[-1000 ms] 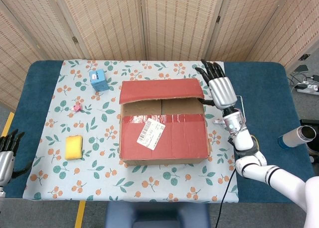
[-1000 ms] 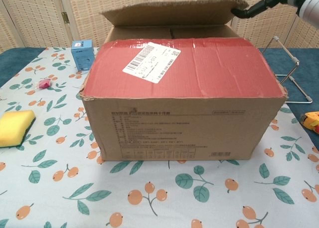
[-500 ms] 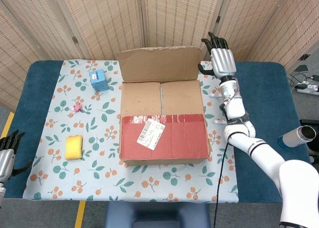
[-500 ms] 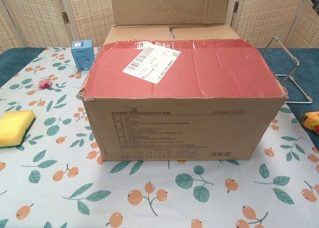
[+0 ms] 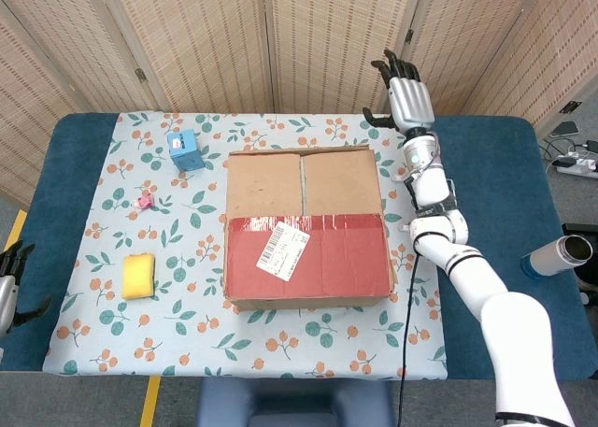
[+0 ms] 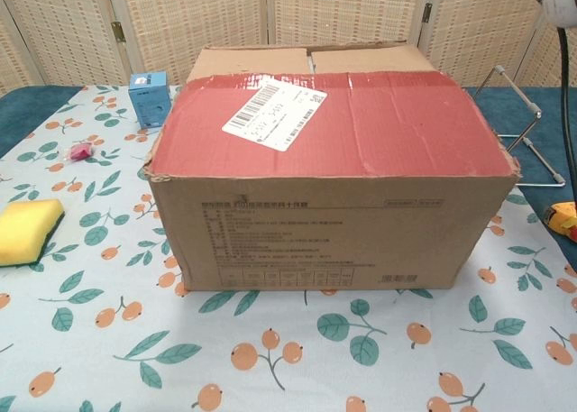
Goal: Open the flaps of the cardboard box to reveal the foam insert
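Brown cardboard box (image 5: 306,225), centre of the table: near flap (image 6: 334,123) red-taped and lying flat; two inner brown flaps (image 5: 302,182) shut beyond it, hiding any contents. Surface: dark blue table (image 5: 495,156) under a leaf-and-orange patterned cloth (image 5: 177,287); woven folding screens (image 5: 196,35) behind. A white barcode label (image 6: 274,112) on the red flap carries print too small to read, as does the printing on the box front. My right hand (image 5: 404,89), fingers spread and gripping nothing, is raised beyond the box's far right corner. My left hand (image 5: 7,291) is cut off at the frame edge; I cannot tell its pose. Left of the box: yellow sponge (image 5: 139,275), small blue carton (image 5: 186,150), tiny pink object (image 5: 144,202).
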